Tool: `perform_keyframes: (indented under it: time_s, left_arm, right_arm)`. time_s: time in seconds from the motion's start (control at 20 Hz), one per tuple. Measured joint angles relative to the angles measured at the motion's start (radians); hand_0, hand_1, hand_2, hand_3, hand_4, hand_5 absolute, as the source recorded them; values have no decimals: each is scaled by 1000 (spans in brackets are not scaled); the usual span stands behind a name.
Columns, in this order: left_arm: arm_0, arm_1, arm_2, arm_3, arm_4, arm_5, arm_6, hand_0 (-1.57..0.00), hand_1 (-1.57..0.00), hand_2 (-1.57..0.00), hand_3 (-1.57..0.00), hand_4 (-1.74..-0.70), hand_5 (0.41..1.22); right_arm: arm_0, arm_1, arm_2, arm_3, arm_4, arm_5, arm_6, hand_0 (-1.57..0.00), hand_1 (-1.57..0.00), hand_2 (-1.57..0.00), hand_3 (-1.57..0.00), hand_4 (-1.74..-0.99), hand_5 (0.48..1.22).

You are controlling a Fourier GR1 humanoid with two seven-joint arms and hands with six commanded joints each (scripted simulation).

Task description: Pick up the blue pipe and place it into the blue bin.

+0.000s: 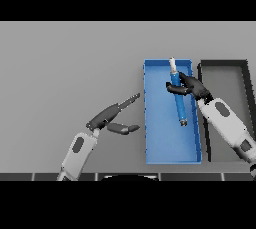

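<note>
The blue pipe (178,100), with a white tip at its far end, lies lengthwise over the blue bin (160,143). My right hand (192,87) is over the bin's right side, its fingers and thumb curled round the pipe's upper part. Whether the pipe rests on the bin's floor or hangs just above it I cannot tell. My left hand (111,118) hovers over the table just left of the bin, fingers straight, thumb spread, holding nothing.
A dark grey bin (222,73) stands right beside the blue bin, partly covered by my right forearm. Grey table stretches to the left and far side.
</note>
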Motion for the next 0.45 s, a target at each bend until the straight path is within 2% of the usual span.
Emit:
perform_keyframes:
  time_s: [0.25,0.35,0.45]
  left_arm:
    - [8,0,-6,0,-3,-1,-7,1,1,1,1,-930,495]
    - [7,12,1,9,-7,-2,-15,1,1,1,1,-930,496]
    - [29,-3,-20,18,-23,5,-24,1,1,1,1,-930,495]
  right_arm:
    - [16,-27,21,-36,-5,17,-4,-19,-17,-17,-4,-1084,714]
    - [5,-30,26,-39,2,36,-11,-19,-17,-17,-4,-1084,712]
    - [7,-29,33,-38,5,48,-16,-19,-17,-17,-4,-1084,714]
